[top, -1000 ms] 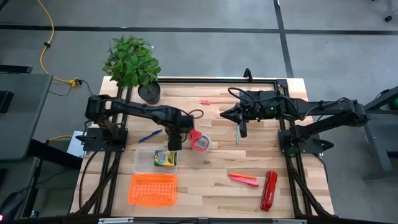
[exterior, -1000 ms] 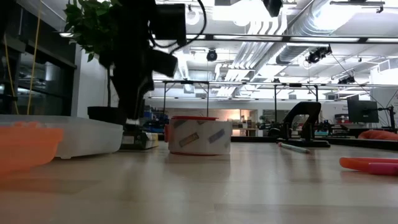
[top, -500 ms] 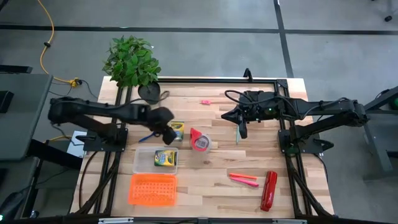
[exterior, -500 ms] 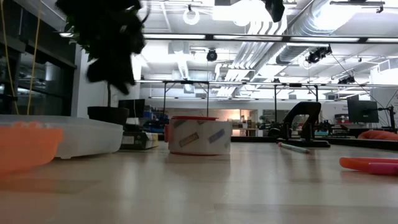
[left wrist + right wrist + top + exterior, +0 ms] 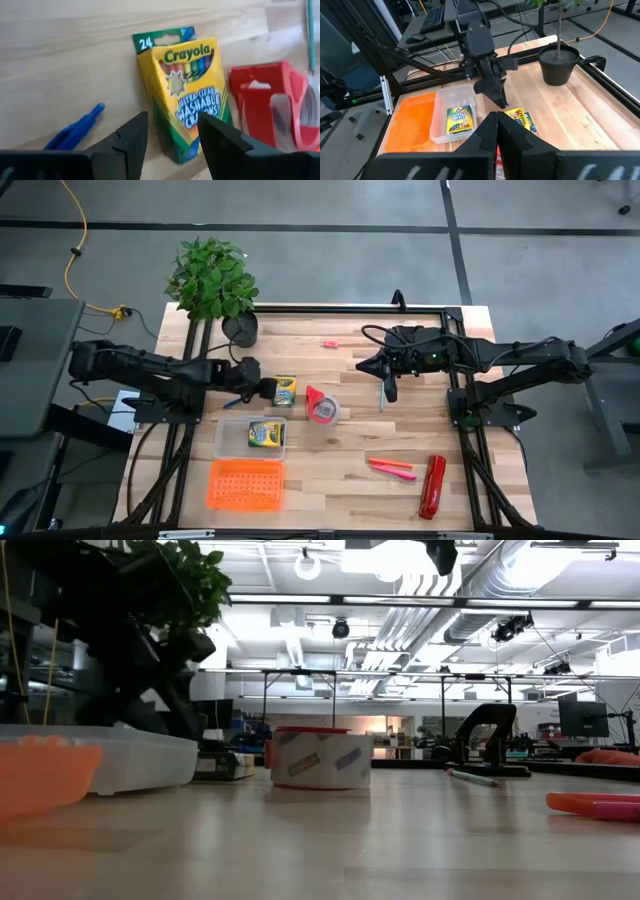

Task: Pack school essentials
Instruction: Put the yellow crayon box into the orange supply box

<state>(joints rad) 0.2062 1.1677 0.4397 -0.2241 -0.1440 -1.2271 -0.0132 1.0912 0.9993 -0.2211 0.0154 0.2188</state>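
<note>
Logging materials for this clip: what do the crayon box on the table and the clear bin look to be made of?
The Crayola crayon box looks like printed cardboard: folded edges, tab flap, slight sheen. The clear bin looks like translucent plastic, since the wood shows through its pale walls. Both are judged by look only.

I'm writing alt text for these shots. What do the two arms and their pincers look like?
Both arms are matte black, built of jointed tubular segments on black frames at the table's sides, with thin black cables looping along them. The left pincer has two flat, angular black fingers tapering to blunt tips. The right pincer has the same dark wedge-shaped fingers; a small green light glows on its wrist housing.
</note>
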